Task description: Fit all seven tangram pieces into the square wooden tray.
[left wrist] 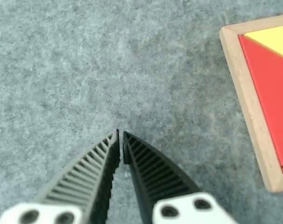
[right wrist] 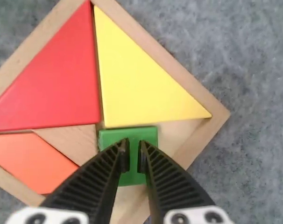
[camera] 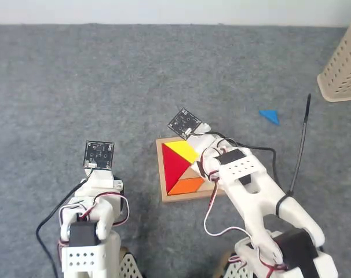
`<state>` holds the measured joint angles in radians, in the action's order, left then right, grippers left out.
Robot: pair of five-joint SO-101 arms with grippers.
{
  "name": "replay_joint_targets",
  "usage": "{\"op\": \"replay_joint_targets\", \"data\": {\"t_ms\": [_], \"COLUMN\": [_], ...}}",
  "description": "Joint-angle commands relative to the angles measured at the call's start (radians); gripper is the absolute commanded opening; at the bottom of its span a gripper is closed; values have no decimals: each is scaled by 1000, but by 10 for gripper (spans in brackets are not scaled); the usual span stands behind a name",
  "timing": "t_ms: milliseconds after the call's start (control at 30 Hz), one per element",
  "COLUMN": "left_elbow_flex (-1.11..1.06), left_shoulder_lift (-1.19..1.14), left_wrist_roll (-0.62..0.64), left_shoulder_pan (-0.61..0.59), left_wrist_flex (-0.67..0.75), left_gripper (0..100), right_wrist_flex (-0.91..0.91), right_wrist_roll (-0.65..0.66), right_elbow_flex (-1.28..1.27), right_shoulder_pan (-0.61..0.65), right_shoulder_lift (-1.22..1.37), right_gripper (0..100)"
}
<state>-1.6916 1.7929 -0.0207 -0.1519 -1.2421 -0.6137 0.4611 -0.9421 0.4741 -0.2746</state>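
1. The right pincer (right wrist: 133,147) hangs over the square wooden tray (right wrist: 219,117). Its two fingers are drawn almost together, with only a sliver of a gap, and nothing is clamped between them.
2. Directly under the right pincer's tips lies the green square (right wrist: 152,135), flat inside the tray. Whether the tips touch it cannot be told.
3. Just beyond the tips, the yellow triangle (right wrist: 137,88) and the large red triangle (right wrist: 53,88) lie side by side in the tray. Two of their short edges meet along a straight seam.
4. To one side of the right pincer sits the orange parallelogram (right wrist: 29,158). A patch of bare wood lies between it and the green square.
5. The blue triangle (camera: 269,116) lies on the grey table (camera: 77,75), outside the tray and well apart from the right pincer.
6. The left pincer (left wrist: 120,134) has its fingers together and holds nothing. It hovers above bare table, with the tray's corner off to its side and well apart.
7. A pale lattice basket (camera: 343,63) stands far from both pincers.
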Motion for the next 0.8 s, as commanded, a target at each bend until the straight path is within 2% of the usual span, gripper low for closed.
{"op": "replay_joint_targets", "data": {"t_ms": [0,767], "left_elbow_flex": [5,5], "left_shoulder_lift": [6,6], "left_wrist_roll": [6,6], "left_shoulder_pan": [-2,-2], "left_wrist_flex": [-6,-6], "left_gripper": [11,11], "right_wrist_flex": [-8,22], "right_wrist_roll": [-3,-12], "right_elbow_flex": [61,61], "right_shoulder_pan": [-21,-16], "right_shoulder_lift": [-48,-47], "right_gripper": [34,34]}}
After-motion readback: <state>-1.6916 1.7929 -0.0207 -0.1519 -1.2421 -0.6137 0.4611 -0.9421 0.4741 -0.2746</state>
